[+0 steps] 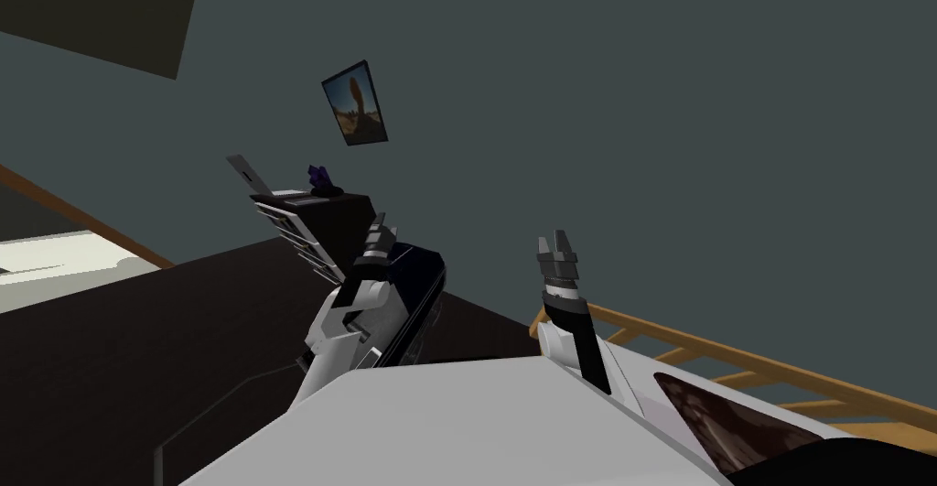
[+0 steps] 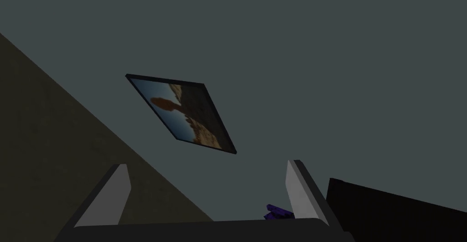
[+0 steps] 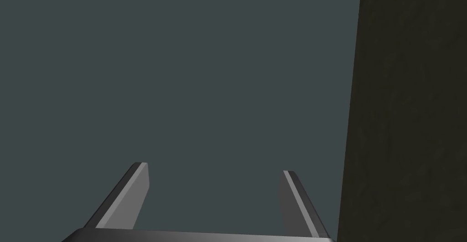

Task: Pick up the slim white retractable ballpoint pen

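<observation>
Head view: approach step, with the left gripper [image 1: 382, 226] and right gripper [image 1: 557, 243] raised, fingers wide and empty.
Where the pen lies is too small to tell, probably atop the dark drawer unit [image 1: 322, 220] near the purple object [image 1: 318, 177]; next, move closer and lower an arm.

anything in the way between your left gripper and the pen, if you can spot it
I cannot make out a pen. The left gripper, open, is raised near a dark drawer unit with a purple object on top, and it aims at the wall above. Nothing visible stands between the gripper and that top.
</observation>
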Motion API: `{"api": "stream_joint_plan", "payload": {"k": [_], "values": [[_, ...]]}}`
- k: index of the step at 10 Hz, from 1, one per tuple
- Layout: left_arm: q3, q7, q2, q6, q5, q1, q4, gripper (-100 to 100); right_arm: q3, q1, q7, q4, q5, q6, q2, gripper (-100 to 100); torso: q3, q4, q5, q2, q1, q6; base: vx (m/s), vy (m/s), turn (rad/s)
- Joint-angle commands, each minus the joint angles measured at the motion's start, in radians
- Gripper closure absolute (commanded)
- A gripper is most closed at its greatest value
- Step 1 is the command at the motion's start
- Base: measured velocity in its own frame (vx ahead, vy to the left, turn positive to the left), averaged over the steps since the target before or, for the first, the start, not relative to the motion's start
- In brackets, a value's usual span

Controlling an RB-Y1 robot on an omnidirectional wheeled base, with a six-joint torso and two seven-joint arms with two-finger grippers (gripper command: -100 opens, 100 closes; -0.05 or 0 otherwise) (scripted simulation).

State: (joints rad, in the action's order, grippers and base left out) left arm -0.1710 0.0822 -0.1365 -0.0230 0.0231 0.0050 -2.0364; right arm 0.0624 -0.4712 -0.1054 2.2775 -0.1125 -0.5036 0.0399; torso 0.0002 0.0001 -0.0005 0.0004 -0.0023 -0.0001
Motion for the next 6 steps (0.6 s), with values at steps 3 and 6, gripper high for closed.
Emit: {"api": "stream_joint_plan", "payload": {"k": [3,6], "values": [[-0.033,0.032,-0.002,0.109,-0.002,-0.08,0.076,-100,0.0,0.0,0.0,0.0,0.0,0.0,0.0,0,0.0,0.0,0.0,0.0,0.0,0.0,-0.016,-0.039,0.065],[-0.056,0.054,-0.005,0.172,-0.004,-0.137,0.131,-100,0.0,0.0,0.0,0.0,0.0,0.0,0.0,0,0.0,0.0,0.0,-0.001,-0.001,0.0,-0.008,-0.035,0.043]]}}
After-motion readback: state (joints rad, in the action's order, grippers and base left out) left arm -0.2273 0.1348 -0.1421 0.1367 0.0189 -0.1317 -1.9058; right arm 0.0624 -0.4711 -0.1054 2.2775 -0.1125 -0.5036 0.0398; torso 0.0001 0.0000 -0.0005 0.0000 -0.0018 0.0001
